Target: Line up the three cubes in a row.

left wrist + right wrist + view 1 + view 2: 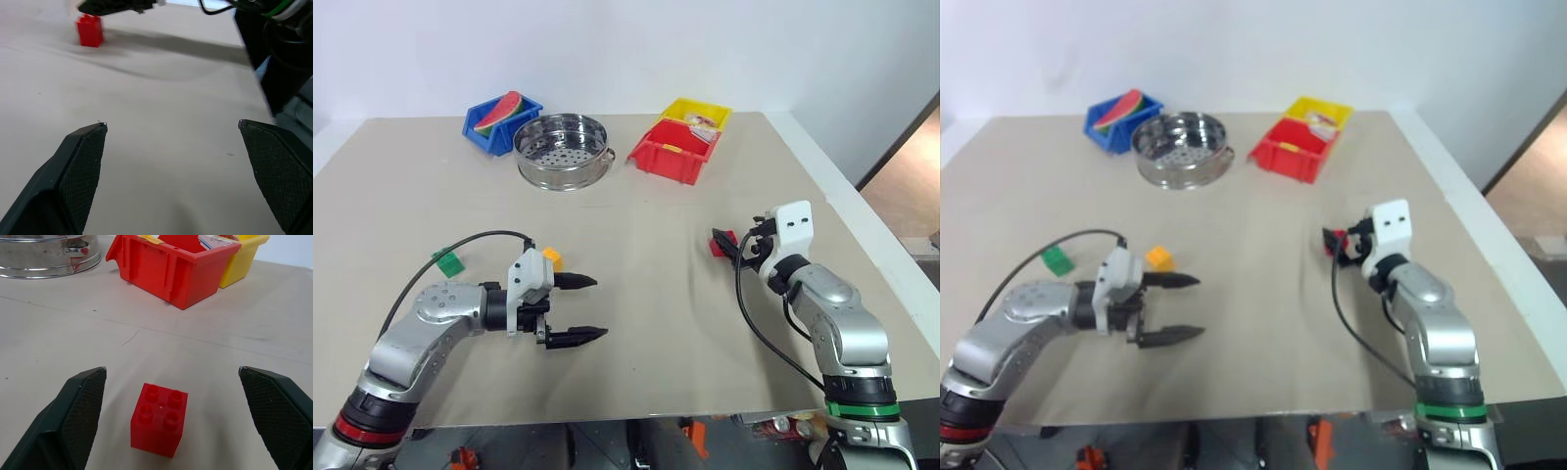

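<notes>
green cube [448,262]: far left on the surface [636,225], beside the left arm. yellow-orange cube [552,258]: just behind the left claw [584,308], whose fingers are spread wide, holding nothing, pointing right. red cube [159,419]: right of centre, on the surface between the wide-spread fingers of the right claw [173,426], not gripped. the three cubes sit well apart.
</notes>
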`<state>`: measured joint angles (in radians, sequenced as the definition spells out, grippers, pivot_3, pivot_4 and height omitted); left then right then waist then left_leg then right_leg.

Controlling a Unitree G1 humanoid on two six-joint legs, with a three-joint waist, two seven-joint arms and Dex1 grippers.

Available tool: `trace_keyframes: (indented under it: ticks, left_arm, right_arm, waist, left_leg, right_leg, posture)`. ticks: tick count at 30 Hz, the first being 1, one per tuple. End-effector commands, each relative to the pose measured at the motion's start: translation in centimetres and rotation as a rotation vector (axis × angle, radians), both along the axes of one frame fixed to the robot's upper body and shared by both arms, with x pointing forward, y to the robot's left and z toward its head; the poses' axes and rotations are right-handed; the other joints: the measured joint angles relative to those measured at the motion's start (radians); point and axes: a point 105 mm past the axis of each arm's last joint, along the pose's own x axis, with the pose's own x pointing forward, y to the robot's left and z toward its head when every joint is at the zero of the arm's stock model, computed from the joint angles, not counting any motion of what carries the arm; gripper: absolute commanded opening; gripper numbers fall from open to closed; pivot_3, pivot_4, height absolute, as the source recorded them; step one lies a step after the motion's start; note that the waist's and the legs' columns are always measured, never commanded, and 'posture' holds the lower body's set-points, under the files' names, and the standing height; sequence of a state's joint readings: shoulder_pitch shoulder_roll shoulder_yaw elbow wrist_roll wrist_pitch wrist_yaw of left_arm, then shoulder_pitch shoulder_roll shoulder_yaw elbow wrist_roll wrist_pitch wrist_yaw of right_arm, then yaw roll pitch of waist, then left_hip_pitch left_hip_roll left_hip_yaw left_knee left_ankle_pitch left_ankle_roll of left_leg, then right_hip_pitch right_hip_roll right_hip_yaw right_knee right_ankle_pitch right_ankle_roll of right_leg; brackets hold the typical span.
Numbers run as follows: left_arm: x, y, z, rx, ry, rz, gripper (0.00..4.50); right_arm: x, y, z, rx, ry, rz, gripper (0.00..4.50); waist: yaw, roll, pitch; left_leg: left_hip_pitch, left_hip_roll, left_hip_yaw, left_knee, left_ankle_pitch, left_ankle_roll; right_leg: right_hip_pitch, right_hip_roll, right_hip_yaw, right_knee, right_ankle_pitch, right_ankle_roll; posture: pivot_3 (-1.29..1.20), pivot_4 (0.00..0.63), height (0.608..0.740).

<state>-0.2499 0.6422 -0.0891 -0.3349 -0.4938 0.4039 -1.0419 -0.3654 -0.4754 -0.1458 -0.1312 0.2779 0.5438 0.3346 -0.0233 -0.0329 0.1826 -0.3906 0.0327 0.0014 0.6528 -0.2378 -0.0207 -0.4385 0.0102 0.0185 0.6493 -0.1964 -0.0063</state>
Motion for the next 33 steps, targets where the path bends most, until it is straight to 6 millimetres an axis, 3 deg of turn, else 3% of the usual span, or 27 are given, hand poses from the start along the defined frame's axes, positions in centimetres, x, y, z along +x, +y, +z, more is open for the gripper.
trace_keyframes:
  ticks: [1,18,21,28,33]
  left_arm:
    - [1.2,0.0,0.8,-0.005,-0.105,0.065,4.46]
    - [1.0,-1.1,0.9,-0.029,-0.156,0.112,4.46]
    - [1.0,-1.1,1.0,-0.028,-0.158,0.114,4.5]
    - [1.1,-1.1,1.0,-0.027,-0.159,0.124,4.5]
    - [1.2,-0.4,1.1,-0.036,-0.148,0.169,4.5]
  right_arm:
    - [0.4,0.5,0.5,0.01,-0.016,0.005,4.5]
    - [2.1,0.3,-1.8,0.112,0.064,-0.046,4.5]
    - [2.2,-0.1,-2.6,0.109,0.089,-0.062,3.76]
    - [2.0,0.1,-2.7,0.104,0.089,-0.039,1.31]
    - [0.7,2.6,-0.9,0.001,0.067,0.206,1.28]
  waist:
    - [0.0,0.0,0.0]
    - [0.0,0.0,0.0]
    - [0.0,0.0,0.0]
    - [0.0,0.0,0.0]
    - [-0.001,0.0,0.0]
  left_leg:
    - [0.0,0.0,0.0,0.0,0.0,0.0]
    - [0.0,0.0,0.001,0.0,0.0,0.0]
    - [0.0,0.0,0.001,0.0,0.0,0.0]
    - [0.0,0.0,0.001,0.0,0.0,0.0]
    - [0.0,0.0,0.001,0.0,0.0,0.0]
  right_leg:
    - [0.0,0.0,0.0,0.0,0.0,0.0]
    - [0.0,0.0,0.002,0.0,0.001,0.0]
    - [0.0,0.0,0.002,0.0,0.001,0.0]
    - [0.0,0.0,0.002,0.0,0.001,0.0]
    - [0.0,0.0,0.002,0.0,0.001,0.0]
  posture:
    - [0.0,0.15,0.74]
    - [0.0,0.15,0.74]
    - [0.0,0.15,0.74]
    - [0.0,0.15,0.74]
    - [0.0,0.15,0.74]
